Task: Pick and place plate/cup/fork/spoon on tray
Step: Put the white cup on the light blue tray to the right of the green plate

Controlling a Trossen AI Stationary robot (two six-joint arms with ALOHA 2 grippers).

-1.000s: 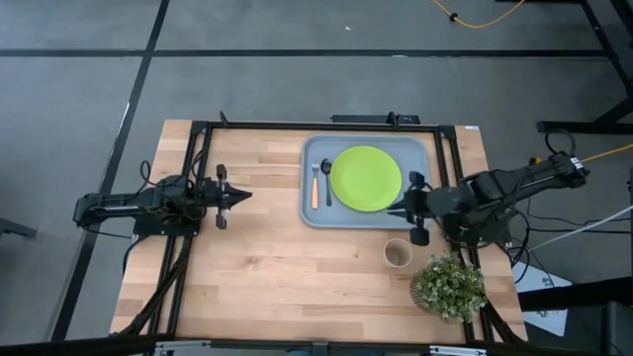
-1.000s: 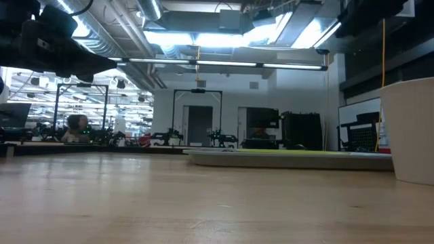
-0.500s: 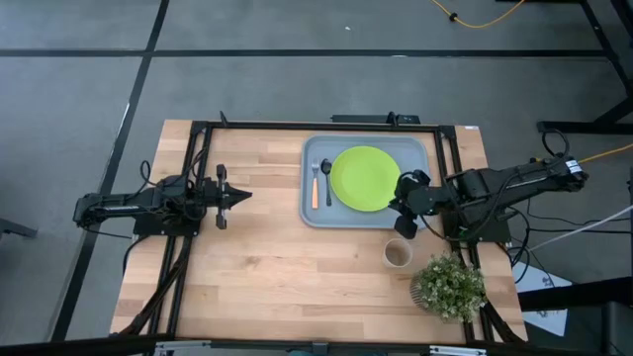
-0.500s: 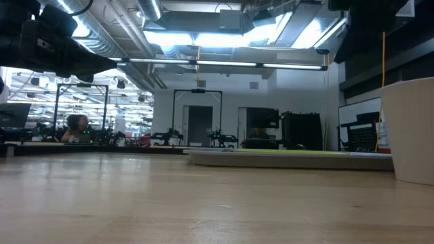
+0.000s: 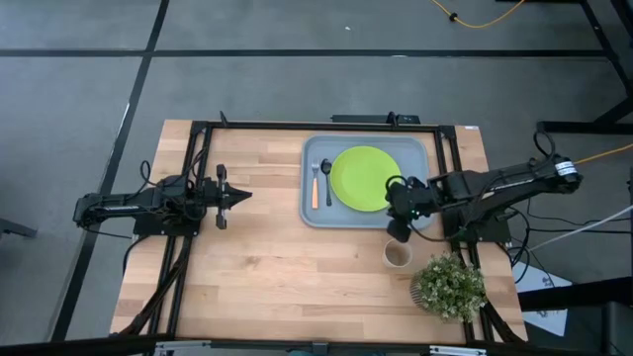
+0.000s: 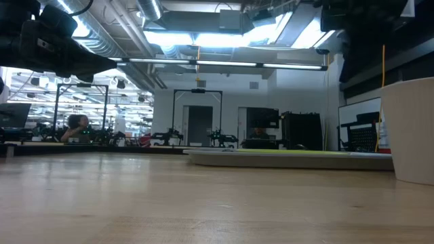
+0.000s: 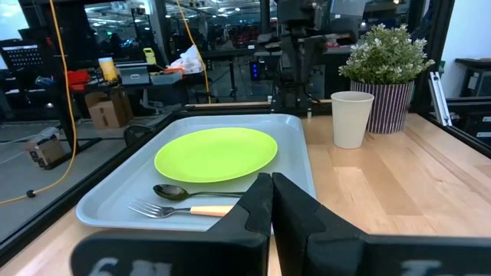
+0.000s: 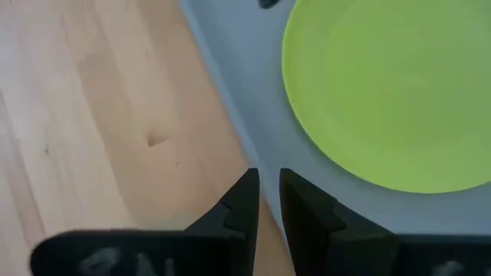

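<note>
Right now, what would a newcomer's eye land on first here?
The lime-green plate on the grey-blue tray, with the fork and spoon lying on the tray beside it. Next, the right gripper above the tray's edge by the plate, and the cup alone on the wood beside a potted plant.

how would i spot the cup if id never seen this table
Find the grey-blue tray at the table's far side, then the bushy potted plant at the near right corner. The cup stands between them on bare wood: small, round, beige and open-topped.
</note>
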